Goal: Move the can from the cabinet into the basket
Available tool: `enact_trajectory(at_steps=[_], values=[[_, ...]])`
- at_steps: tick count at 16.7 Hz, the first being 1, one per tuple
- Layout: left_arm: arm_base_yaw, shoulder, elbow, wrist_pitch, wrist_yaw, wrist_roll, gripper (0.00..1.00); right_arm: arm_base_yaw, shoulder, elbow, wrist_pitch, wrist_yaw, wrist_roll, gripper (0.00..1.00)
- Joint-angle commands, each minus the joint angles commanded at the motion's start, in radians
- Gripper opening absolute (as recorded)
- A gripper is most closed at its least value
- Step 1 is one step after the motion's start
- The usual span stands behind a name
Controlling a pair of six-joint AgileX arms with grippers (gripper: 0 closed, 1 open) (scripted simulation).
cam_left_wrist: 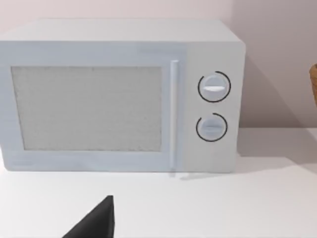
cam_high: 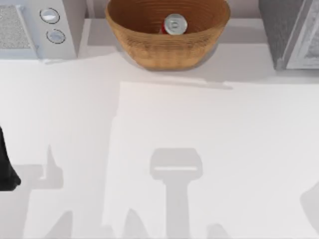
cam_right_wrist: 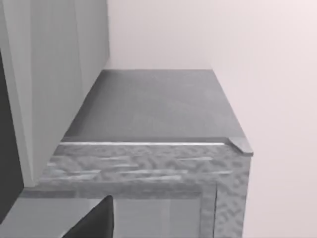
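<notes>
Can [cam_high: 175,24], red with a silver top, is sitting upright inside the basket [cam_high: 149,47], at the far middle of the worktop [cam_high: 209,149] in the top view. The cabinet [cam_high: 279,30] is standing just beside the basket on the worktop's right, and a white microwave [cam_high: 45,25] with two round knobs is standing on the left.

Left arm [cam_high: 6,164] is showing as a dark shape at the worktop's near left edge, well apart from the basket. In its wrist view, a black tip of the left pincer [cam_left_wrist: 96,220] is pointing toward the microwave's door. In the right wrist view, a black tip of the right pincer [cam_right_wrist: 96,220] is showing in front of the cabinet's front panel, below its speckled edge. Whether either pincer is spread or pressed together, I cannot tell.
</notes>
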Motion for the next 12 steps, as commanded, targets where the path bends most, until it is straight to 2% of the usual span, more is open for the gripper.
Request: enact_trajectory(at_steps=[5, 7, 9, 12], values=[[0.0, 0.0, 0.0, 0.0, 0.0, 0.0, 1.0, -0.003, 0.002, 0.001, 0.003, 0.0, 0.0, 1.0], [0.0, 0.0, 0.0, 0.0, 0.0, 0.0, 1.0, 0.027, 0.004, 0.005, 0.001, 0.029, 0.0, 1.0], [0.0, 0.0, 0.0, 0.0, 0.0, 0.0, 1.0, 0.097, 0.008, 0.013, -0.005, 0.099, 0.0, 1.0], [0.0, 0.0, 0.0, 0.0, 0.0, 0.0, 1.0, 0.276, 0.014, 0.026, -0.016, 0.278, -0.001, 1.0]])
